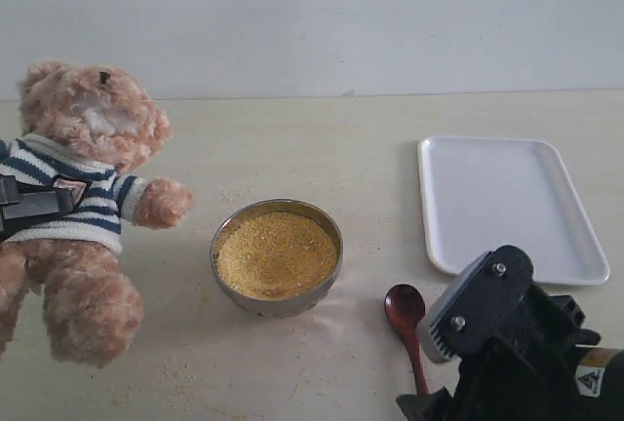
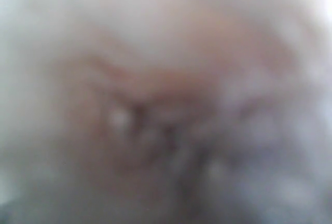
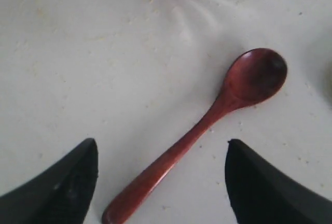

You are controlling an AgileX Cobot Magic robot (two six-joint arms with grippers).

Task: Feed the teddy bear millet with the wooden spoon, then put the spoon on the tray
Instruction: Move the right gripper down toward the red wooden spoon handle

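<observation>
**Fig.: pre-grasp, spoon pick-up (exterior + wrist views).**

- **Wooden spoon** (image 1: 410, 335): lies flat on the worktop (image 1: 292, 138), approx. 4 o'clock of the metal bowl (image 1: 283, 306), and 7 o'clock of the tray (image 1: 512, 207). It is not yet on the tray. Spoon bowl faces up and is empty, w/ the handle running toward the near edge.
- **Right tool** (image 3: 161, 146): released. Jaws are spread wide either side of the handle and apart from it; nothing is held.
- **Left tool** (image 1: 34, 204): one dark finger lies across the striped shirt of the teddy bear (image 1: 78, 265), at 9 o'clock of the bowl. It appears clenched on the torso. The left wrist view is only a pale furry blur, so the contact is not confirmed there.
- **Millet** (image 1: 276, 253): fills the bowl nearly to the rim, w/ stray specks on the worktop round it.

**Handling (judged):**

- Spoon is prob. light and rigid, w/ a smooth glossy finish, so it may slip or twist in a pinch.
- The handle is thin and flush w/ the worktop, so the tips need to come right down to the surface.
- Best hold is mid-to-rear handle, across its width. That leaves the oval end free for scooping.
- Millet is loose and spills on any tilt, so a loaded spoon wants to be kept level.
- The bear is soft and compressible, and gives under pressure.
</observation>
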